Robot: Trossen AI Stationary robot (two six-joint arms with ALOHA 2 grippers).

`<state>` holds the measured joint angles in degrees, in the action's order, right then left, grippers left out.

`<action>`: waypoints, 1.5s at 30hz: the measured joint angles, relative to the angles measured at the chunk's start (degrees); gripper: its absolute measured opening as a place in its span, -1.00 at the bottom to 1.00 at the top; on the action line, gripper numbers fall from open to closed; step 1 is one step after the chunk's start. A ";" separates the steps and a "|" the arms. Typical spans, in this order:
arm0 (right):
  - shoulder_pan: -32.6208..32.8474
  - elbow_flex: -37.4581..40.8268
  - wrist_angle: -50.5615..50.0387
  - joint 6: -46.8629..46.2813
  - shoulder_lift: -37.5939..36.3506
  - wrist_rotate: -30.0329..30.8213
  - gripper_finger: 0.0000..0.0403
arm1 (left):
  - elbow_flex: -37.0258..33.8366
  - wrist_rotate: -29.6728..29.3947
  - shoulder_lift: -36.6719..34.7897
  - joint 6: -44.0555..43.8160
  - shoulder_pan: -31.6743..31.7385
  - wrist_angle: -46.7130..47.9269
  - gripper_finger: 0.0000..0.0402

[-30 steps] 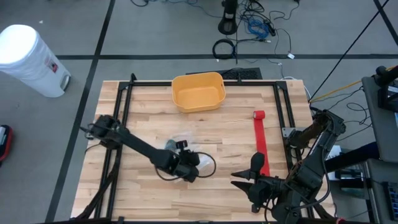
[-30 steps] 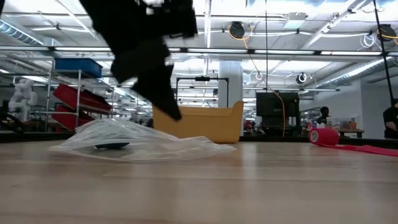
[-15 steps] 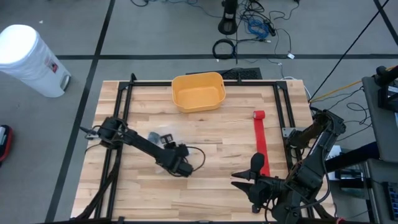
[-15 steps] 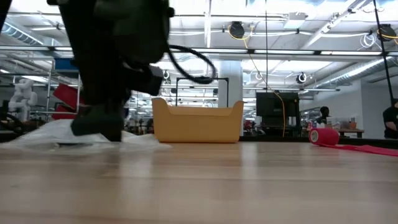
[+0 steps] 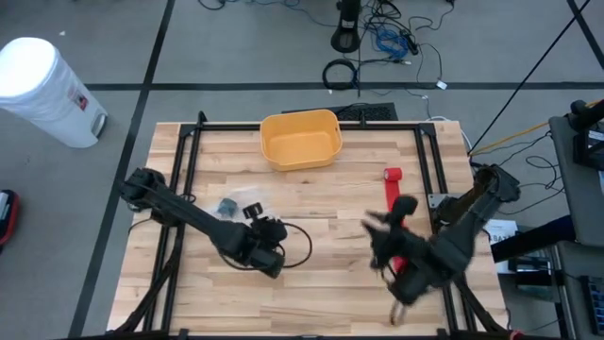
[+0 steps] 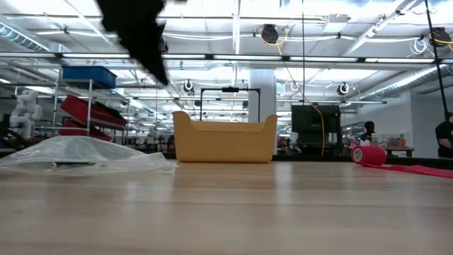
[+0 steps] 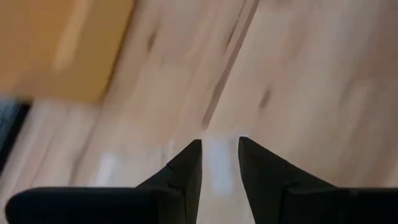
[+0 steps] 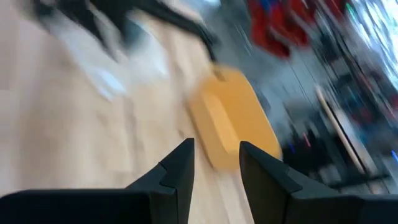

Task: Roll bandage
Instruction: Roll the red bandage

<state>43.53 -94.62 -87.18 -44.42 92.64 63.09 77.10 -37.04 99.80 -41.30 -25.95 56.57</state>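
Red bandage (image 5: pixel 392 203): small roll near the right edge of the bench (image 5: pixel 321 293), w/ its loose strip laid out flat toward the front edge; the low view shows the roll (image 6: pixel 368 155) sitting on the wood w/ the strip trailing off sideways. Right tool (image 5: pixel 376 231) hangs just beside the strip, on its inner side, partway along, arm coming in from the front-right corner; its wrist view shows the two fingers (image 8: pixel 180 168) a narrow gap apart, nothing between them. Yellow bin (image 5: pixel 301 139) sits at the back edge, centre. Clear plastic bag (image 5: pixel 231 203) w/ a dark item inside lies left of centre. Left tool (image 5: pixel 267 253) is raised off the bench near the bag, toward the front; fingers (image 7: pixel 186 171) a small gap apart, holding nothing, bare wood below.
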 joint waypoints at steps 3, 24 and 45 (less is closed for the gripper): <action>-3.82 4.10 -1.43 -3.95 -1.23 -0.01 -0.43 | 1.08 -2.38 -2.11 8.59 -0.49 -7.50 -0.44; -49.35 13.06 4.59 42.81 -11.22 -26.00 -0.43 | 1.40 -1.20 -6.22 25.24 -4.27 -20.29 -0.44; -74.25 38.07 19.20 44.19 -10.54 -40.92 -0.43 | 1.40 -1.00 -6.22 25.23 -7.57 -20.06 -0.44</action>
<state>-30.73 -56.55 -67.97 -0.24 82.11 22.17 78.50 -38.04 93.58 -16.06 -33.52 36.51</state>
